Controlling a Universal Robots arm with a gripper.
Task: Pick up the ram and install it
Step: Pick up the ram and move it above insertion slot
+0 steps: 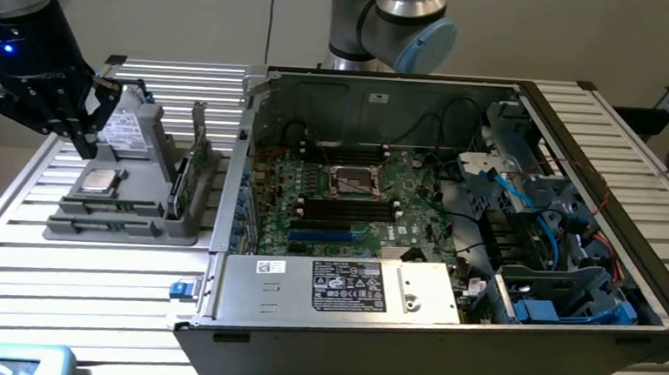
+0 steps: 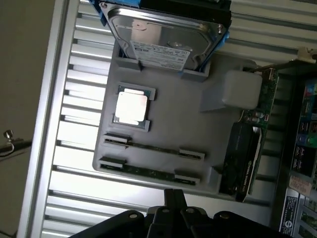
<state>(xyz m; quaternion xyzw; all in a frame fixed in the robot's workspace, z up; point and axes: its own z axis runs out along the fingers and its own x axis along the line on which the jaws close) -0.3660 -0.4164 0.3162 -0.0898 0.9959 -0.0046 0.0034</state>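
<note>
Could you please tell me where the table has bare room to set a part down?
The table is bare between the grey tray and its near edge, up to the case on the exterior view's right. The tray is crowded, the gripper above it; the case is full of cables.

A robotics lab or assembly test bench: an opened desktop computer case (image 1: 417,354) lies on a slatted aluminium table (image 1: 73,280), a grey parts fixture (image 1: 123,218) beside the case, 1 industrial robot arm (image 1: 393,25) behind it.
</note>
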